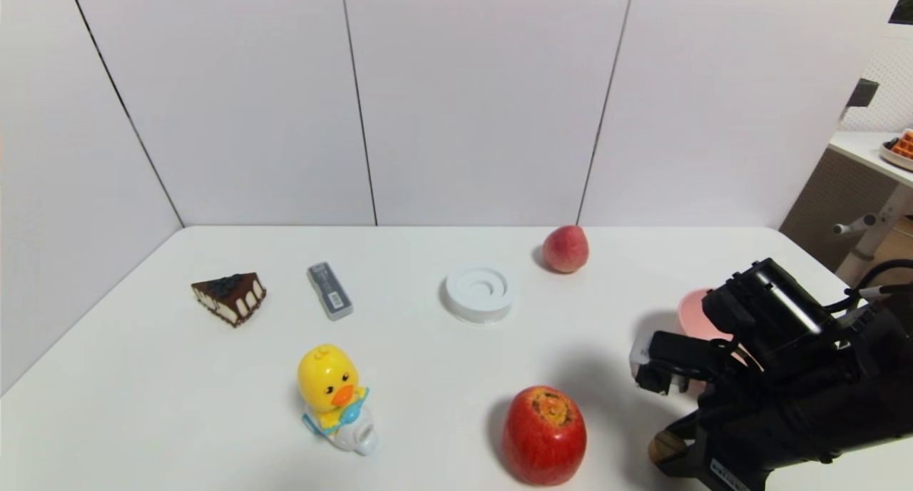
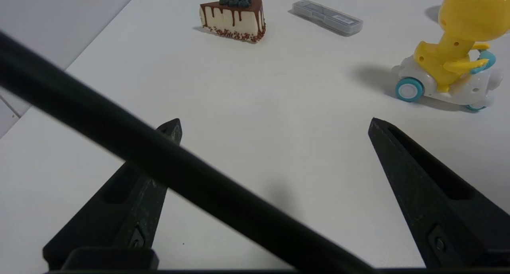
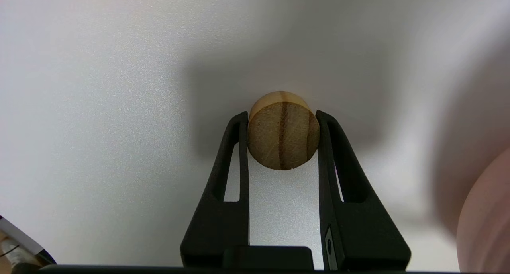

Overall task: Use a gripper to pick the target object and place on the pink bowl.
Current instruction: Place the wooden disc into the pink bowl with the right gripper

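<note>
White walls stand behind a white table (image 1: 399,377) with toys spread over it. On the robot's left side sit a slice of chocolate cake (image 1: 230,297), a small grey case (image 1: 329,290) and a yellow duck on wheels (image 1: 332,397). Near the middle is a round white lid (image 1: 478,292). A small peach (image 1: 565,248) sits by the back wall, and a big red apple (image 1: 544,434) sits near the front.

At the front right, the right gripper (image 3: 283,120) reaches down at a slant. Its two black fingers (image 3: 233,146) are pinching the wooden block (image 3: 283,135), one on each side of it. The block is small and round, with brown stripes. It looks low, at or just above the table, and I cannot tell which. It is beside the apple. The pink bowl (image 1: 695,314) is just behind the right arm, mostly hidden by it.

The left gripper (image 2: 275,124) waits over the left side of the table with its fingers spread wide, holding nothing.

So the grab looks done. Next, I think the right arm must lift the block up, carry it back over the bowl's rim, and only then let go.
</note>
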Motion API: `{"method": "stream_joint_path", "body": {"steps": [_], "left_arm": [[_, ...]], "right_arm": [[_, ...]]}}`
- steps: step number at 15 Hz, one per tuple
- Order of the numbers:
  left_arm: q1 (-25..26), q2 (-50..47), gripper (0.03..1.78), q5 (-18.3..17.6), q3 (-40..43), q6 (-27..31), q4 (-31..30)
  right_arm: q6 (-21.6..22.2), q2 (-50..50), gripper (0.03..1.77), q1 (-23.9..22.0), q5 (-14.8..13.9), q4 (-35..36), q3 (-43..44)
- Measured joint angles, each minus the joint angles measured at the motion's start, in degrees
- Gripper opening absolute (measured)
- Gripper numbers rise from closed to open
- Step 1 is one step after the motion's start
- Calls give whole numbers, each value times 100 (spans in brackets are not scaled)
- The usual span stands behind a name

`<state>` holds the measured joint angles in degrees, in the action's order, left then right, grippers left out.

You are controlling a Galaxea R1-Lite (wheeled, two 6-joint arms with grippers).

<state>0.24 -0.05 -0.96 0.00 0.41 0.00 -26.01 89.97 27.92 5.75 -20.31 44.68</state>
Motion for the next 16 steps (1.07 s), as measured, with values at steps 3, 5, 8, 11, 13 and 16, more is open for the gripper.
{"method": "stream_joint_path", "body": {"steps": [3,5,8,11,13,16], "left_arm": [[0,0,169,2,0,2,0],[0,0,169,-2,0,2,0],[-2,0,169,2,0,5,0],[0,0,169,0,0,2,0],[0,0,169,2,0,0,0],[0,0,169,2,0,5,0]], "right_arm": [[24,-63,47,26,9,16,33],[44,-207,47,20,17,6,157],[157,-479,47,-35,37,72,610],[352,-816,47,-579,173,83,1464],[383,-990,47,-1209,336,105,1759],[361,-1080,47,-2181,483,116,2029]]}}
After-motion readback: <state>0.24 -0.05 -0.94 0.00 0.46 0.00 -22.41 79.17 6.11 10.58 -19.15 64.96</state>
